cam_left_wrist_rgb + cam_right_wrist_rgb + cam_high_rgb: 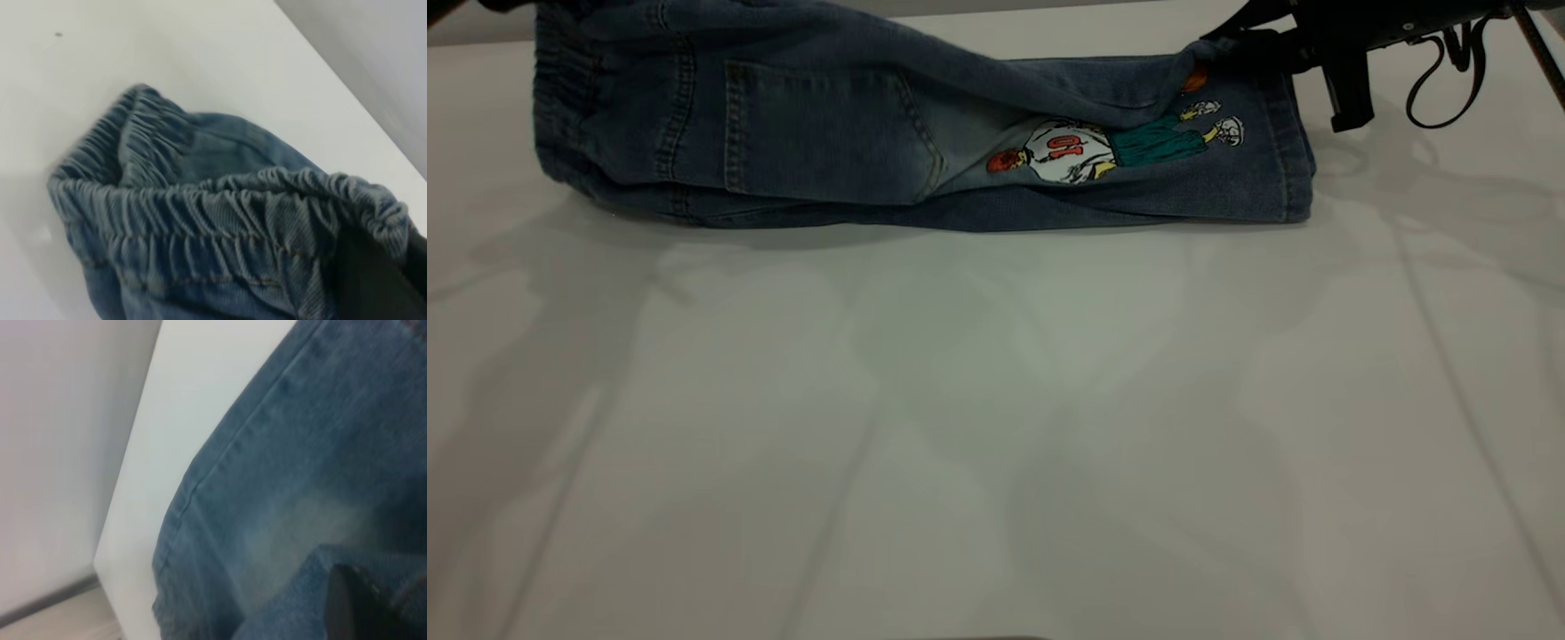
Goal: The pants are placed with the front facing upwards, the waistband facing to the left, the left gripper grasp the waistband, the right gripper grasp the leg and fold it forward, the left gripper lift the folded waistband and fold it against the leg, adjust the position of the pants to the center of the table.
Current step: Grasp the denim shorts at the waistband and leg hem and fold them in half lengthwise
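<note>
White desk, pants folded lengthwise along far edge, waistband at left. Right claw clamped on the leg hem, fabric lifted. Left claw pinching waistband (only a dark finger visible).

Exterior view: dim, even overhead light. The table reads grey-white, crossed by broad, soft, overlapping shadows; a narrow dark shadow runs under the pants. No glare. The cartoon print is crisp.

Left wrist view: brighter, soft light; the waistband is slightly blurred, with a dark, out-of-focus shape at one corner.

Right wrist view: heavy blur throughout; the leg shows only vague seams and a pale patch.
</note>
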`<state>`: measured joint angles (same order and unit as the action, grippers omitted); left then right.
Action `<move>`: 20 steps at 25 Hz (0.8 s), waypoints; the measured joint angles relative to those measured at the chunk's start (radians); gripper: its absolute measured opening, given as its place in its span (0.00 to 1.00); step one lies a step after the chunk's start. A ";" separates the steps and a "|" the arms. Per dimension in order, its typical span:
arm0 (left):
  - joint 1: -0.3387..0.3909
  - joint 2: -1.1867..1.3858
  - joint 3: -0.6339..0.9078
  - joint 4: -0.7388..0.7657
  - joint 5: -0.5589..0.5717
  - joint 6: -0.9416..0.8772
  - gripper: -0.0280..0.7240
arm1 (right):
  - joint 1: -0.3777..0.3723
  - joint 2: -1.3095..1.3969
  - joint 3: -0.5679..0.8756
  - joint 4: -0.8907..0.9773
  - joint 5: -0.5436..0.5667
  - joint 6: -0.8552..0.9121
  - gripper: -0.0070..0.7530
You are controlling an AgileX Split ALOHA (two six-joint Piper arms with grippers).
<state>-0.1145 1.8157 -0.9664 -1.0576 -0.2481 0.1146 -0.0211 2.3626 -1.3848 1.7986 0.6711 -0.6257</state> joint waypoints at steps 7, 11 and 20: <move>0.000 0.102 -0.001 -0.010 -0.082 0.000 0.11 | 0.000 0.000 0.000 0.000 -0.013 0.001 0.05; 0.000 0.141 -0.004 -0.010 -0.124 0.000 0.11 | 0.000 0.000 0.000 0.000 -0.020 -0.009 0.05; 0.000 0.199 -0.083 0.103 -0.092 0.001 0.12 | 0.000 0.028 -0.001 0.001 -0.025 -0.019 0.05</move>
<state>-0.1145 2.0152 -1.0497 -0.9544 -0.3398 0.1155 -0.0211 2.3908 -1.3856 1.7996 0.6465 -0.6451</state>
